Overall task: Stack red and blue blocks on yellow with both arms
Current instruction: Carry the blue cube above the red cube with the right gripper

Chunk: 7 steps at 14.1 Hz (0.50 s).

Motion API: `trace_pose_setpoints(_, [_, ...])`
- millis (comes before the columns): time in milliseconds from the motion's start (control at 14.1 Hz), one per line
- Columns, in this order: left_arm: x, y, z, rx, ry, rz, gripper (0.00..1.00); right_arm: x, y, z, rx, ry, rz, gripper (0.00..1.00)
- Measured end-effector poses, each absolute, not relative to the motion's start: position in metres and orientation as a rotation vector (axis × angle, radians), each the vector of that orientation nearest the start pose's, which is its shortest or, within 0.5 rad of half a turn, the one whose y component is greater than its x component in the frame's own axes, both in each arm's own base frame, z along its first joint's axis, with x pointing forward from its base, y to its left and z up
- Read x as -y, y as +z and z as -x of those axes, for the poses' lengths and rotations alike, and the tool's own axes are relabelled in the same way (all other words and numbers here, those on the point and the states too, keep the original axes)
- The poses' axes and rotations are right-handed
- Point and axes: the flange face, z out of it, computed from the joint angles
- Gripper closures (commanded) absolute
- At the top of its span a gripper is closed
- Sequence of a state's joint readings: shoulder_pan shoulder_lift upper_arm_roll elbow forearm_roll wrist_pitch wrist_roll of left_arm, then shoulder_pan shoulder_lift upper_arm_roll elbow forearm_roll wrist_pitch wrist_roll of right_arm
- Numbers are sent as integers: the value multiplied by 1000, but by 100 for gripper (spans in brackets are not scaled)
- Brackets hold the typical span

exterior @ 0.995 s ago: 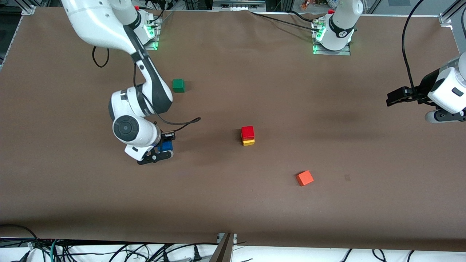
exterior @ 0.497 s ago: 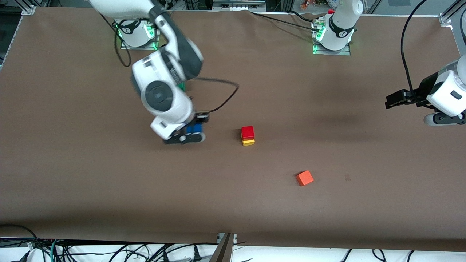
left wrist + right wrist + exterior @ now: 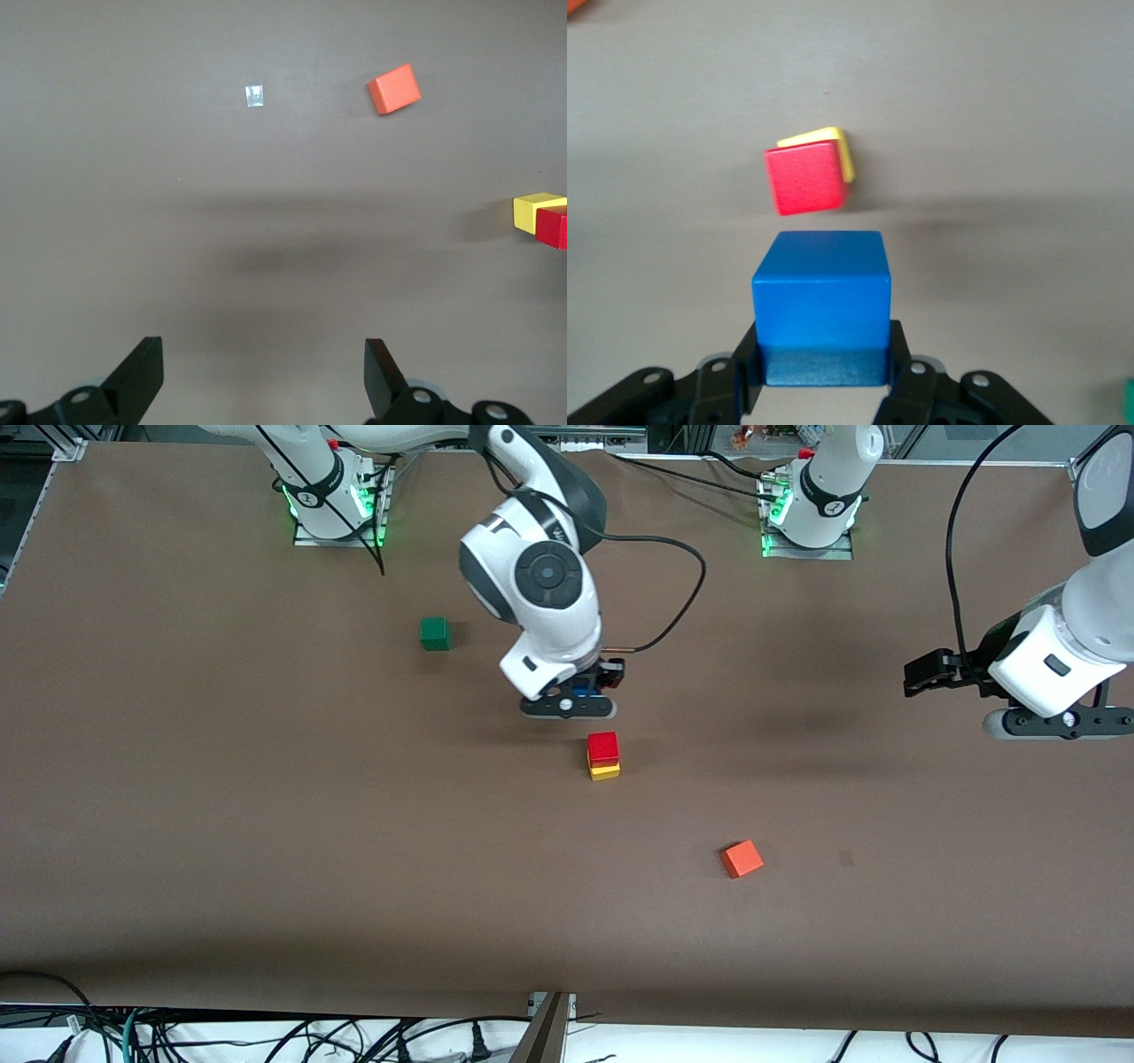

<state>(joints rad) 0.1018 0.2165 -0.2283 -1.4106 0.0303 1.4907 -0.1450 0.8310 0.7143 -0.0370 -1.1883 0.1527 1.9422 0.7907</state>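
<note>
Currently, reading the front view from its left edge across: a small matte green cube [image 3: 434,633] sits on the brown table [image 3: 221,824] toward the right arm's end, not part of the task. Next comes the right gripper [image 3: 574,696], up in the air over bare table just short of the stack, its fingers clamped on the sides of the small matte blue cube [image 3: 820,305]. The right arm reaches in from its base with the wrist bent down, fingers pointing at the table. The deciding relation — the stack lies just ahead of the held cube, offset toward the front camera and not yet beneath it. That stack is the small matte red cube [image 3: 603,747] resting on the small matte yellow cube [image 3: 605,771], the red one turned slightly so that a yellow corner shows. The next move likely calls for a short carry until blue is square over red, then a descent. A matte orange cube [image 3: 741,859] lies nearer the front camera, well apart. Last, the left gripper [image 3: 264,376] waits over bare table at the left arm's end — fingers spread wide, empty.
</note>
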Motion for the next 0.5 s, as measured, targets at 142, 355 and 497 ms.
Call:
trace_pose_setpoints(142, [60, 570, -605, 29, 206, 3134, 0, -563, 349, -509, -27, 37, 3027, 72])
trace_pose_setpoints(355, [58, 569, -606, 35, 207, 3133, 0, -566, 332, -514, -22, -18, 3022, 72])
trace_pose_setpoints(497, [57, 570, -606, 37, 206, 3133, 0, -565, 325, -518, -13, -49, 3032, 72])
